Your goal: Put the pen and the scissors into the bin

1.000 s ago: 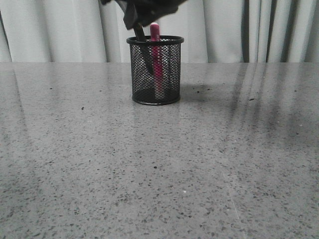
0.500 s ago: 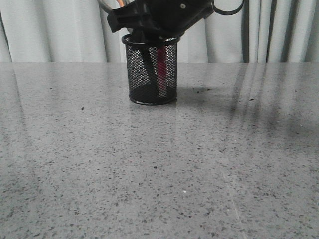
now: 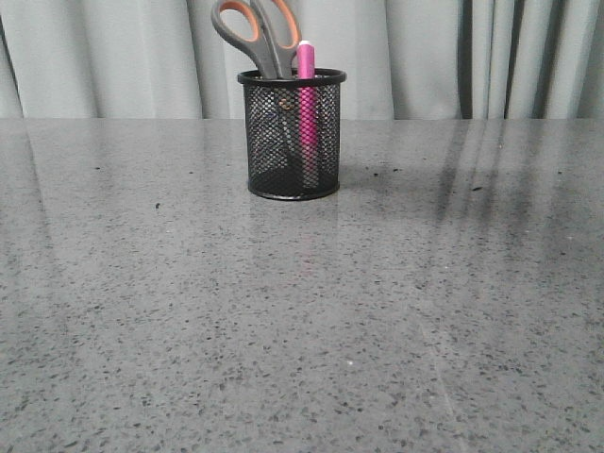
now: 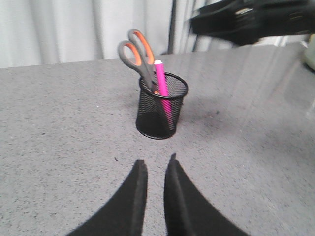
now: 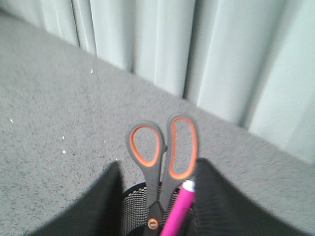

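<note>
So we've got the bin [image 3: 292, 135] sitting on the grey speckled table [image 3: 302, 311], and both things are inside it. The scissors [image 3: 260, 36] stand blades down with the orange-lined handles poking way above the rim, and the pen [image 3: 306, 104] is upright right beside them, its whitish cap just clearing the rim. Our left gripper [image 4: 155, 164] is held up and back from the bin with its fingers almost together, gripping nothing. Our right gripper [image 5: 157, 169] has drawn back from the bin, fingers about half open, clear of the scissors' handles, not touching them.
</note>
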